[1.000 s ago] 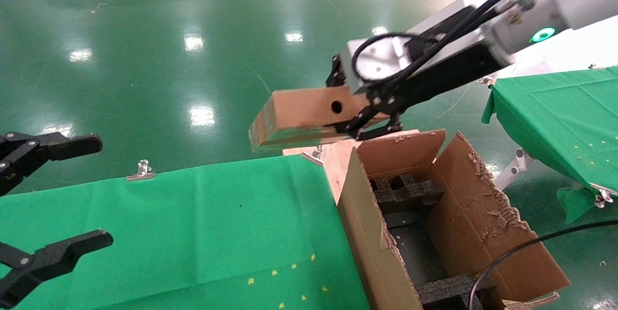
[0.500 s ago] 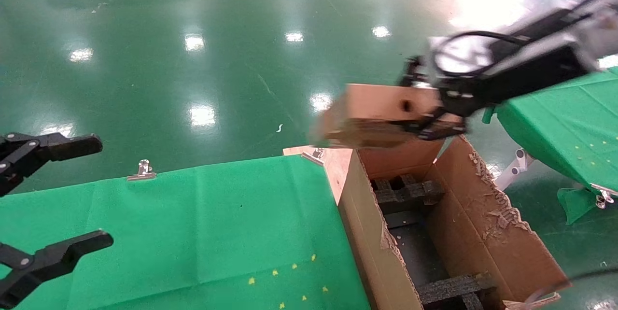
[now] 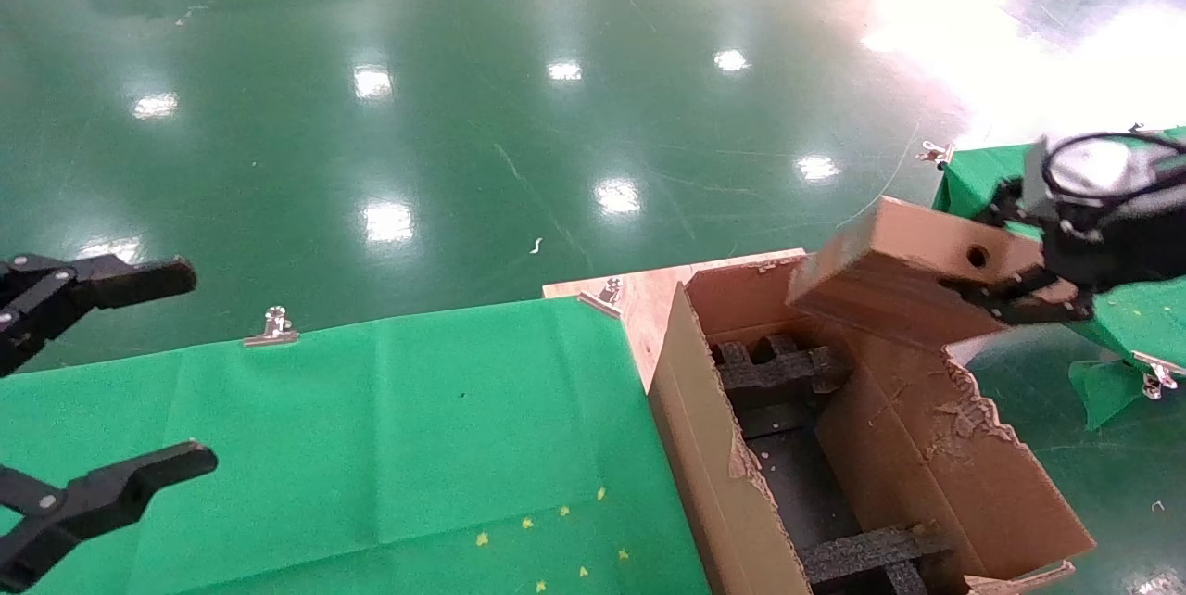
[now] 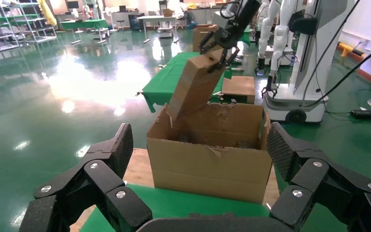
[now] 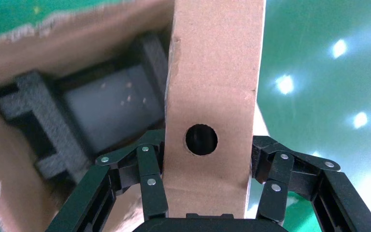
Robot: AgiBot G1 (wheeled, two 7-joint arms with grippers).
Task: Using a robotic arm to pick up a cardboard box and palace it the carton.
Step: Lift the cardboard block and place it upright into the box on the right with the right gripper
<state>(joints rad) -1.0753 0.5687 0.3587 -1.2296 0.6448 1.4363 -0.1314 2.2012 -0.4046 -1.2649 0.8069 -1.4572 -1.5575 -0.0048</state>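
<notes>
Brown cardboard all round: one small cardboard box (image 3: 913, 275) and one big carton (image 3: 834, 447). Head view: right gripper (image 3: 1024, 284) comes in from the right edge, clamped on the box's near end. Box is tilted, far end lower, hanging over the carton's far right corner and its torn right flap, not inside. One round hole in the box's top face. Carton stands open just beside the green-clothed table (image 3: 371, 428), with two black foam inserts (image 3: 778, 363) inside, one at each end. Left gripper (image 3: 93, 382) sits at the left edge over the cloth, two fingers spread wide, nothing in it. Second green table (image 3: 1149, 317) at far right.

Left wrist view: both black fingers (image 4: 96, 179) apart, framing the carton (image 4: 207, 164) ahead. Box (image 4: 195, 84) slants down toward the carton's mouth from above, one robotic arm (image 4: 239, 17) gripping its upper end.

Right wrist view: two linked fingers (image 5: 147, 176) press the box's (image 5: 212, 96) two sides, hole facing the camera. Foam insert (image 5: 43, 121) and carton floor visible beyond the box.
</notes>
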